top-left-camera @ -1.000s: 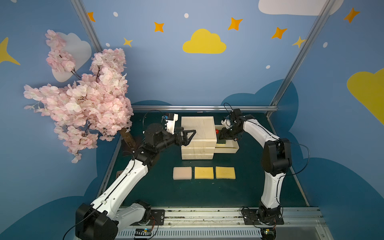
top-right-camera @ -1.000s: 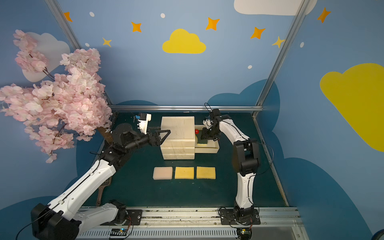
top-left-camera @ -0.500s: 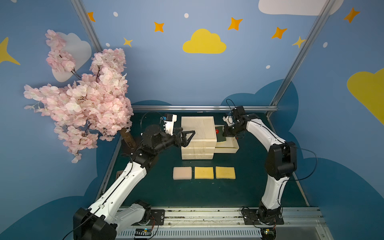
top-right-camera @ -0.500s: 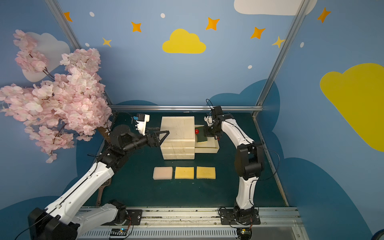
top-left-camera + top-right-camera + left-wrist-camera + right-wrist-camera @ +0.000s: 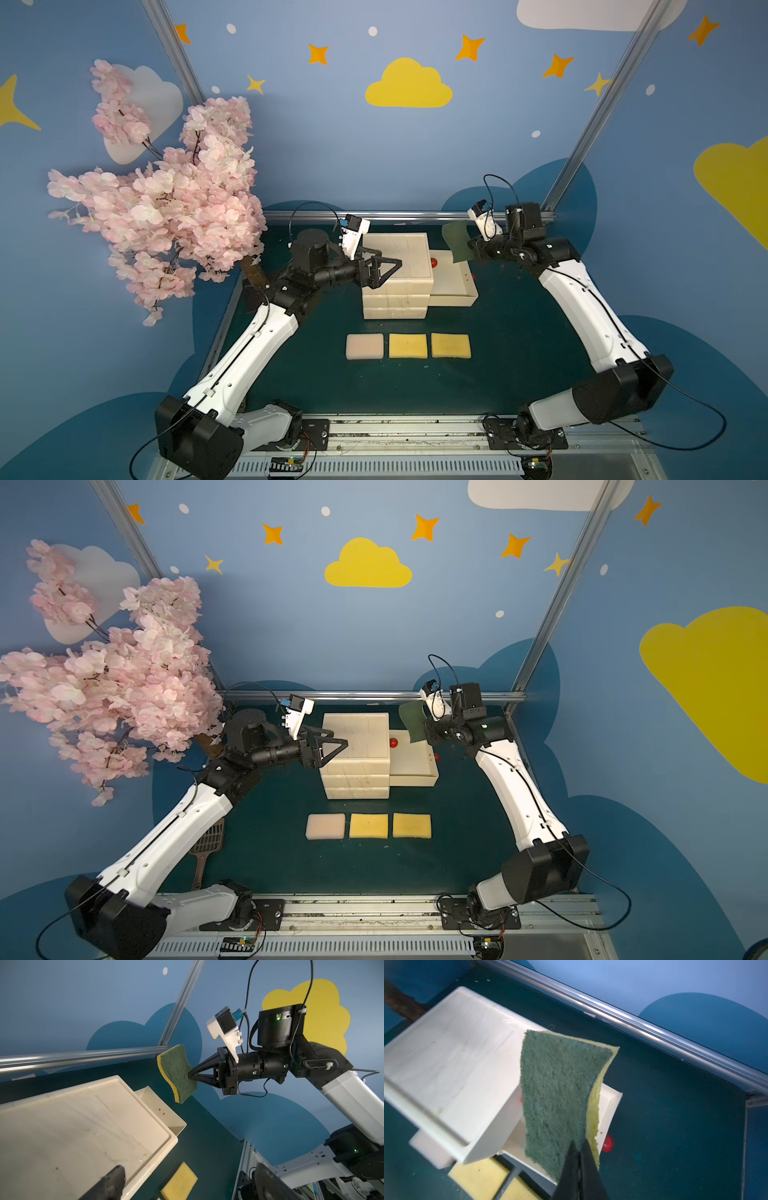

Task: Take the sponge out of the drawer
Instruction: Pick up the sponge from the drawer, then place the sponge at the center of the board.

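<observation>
A green-and-yellow sponge [image 5: 455,243] [image 5: 410,727] hangs in the air over the far side of the open drawer [image 5: 453,300] [image 5: 413,780]. My right gripper [image 5: 469,249] [image 5: 424,731] is shut on one edge of it. In the right wrist view the sponge [image 5: 556,1088] stands up from the closed right gripper [image 5: 578,1147], green side facing the camera. The left wrist view shows the sponge [image 5: 178,1073] bent at the right gripper [image 5: 190,1076], above the drawer [image 5: 176,1124]. My left gripper [image 5: 388,257] [image 5: 336,737] [image 5: 189,1174] stands open over the cream drawer unit's [image 5: 395,307] left edge, holding nothing.
Three flat sponges lie in a row in front of the unit: a pale pink one [image 5: 364,346] and two yellow ones [image 5: 407,345] [image 5: 451,345]. A small red ball [image 5: 434,262] sits against the outside of the drawer. A pink blossom tree [image 5: 166,208] stands at the left. A slotted scoop [image 5: 208,845] lies under the left arm.
My right gripper closed on the sponge inside the drawer and lifted it up and to the right, clear of the drawer. The left arm has barely moved.
</observation>
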You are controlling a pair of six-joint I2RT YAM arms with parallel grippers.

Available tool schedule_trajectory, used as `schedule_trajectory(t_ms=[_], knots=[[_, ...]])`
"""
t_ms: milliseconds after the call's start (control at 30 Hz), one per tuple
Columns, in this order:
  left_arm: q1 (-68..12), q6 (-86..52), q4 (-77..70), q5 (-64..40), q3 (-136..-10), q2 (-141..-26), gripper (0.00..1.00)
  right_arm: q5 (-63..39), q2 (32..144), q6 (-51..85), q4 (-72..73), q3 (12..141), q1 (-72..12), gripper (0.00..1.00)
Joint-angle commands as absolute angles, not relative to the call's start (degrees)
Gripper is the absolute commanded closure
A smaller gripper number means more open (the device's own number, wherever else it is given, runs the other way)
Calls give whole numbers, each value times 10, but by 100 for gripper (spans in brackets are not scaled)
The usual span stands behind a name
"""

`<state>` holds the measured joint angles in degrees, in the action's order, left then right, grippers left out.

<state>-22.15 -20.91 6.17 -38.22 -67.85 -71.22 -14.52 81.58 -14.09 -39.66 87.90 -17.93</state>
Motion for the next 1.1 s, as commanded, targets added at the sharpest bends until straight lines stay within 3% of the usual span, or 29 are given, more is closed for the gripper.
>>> schedule_trajectory(t_ms=[0, 167, 633, 900, 1067], knots=[[-221, -170, 112, -444, -713, -736, 4, -293, 778, -200, -389, 871, -183, 100], [-221, -121, 186, -467, -786, -783, 6, -384, 775, -257, -484, 907, -196, 100], [-225, -141, 176, -551, -828, -832, 8, -390, 819, -321, -594, 966, -251, 100], [-243, -113, 231, -560, -856, -866, 15, -360, 853, -337, -619, 997, -273, 100], [-257, -89, 288, -529, -882, -894, 28, -361, 855, -339, -608, 1005, -280, 100]])
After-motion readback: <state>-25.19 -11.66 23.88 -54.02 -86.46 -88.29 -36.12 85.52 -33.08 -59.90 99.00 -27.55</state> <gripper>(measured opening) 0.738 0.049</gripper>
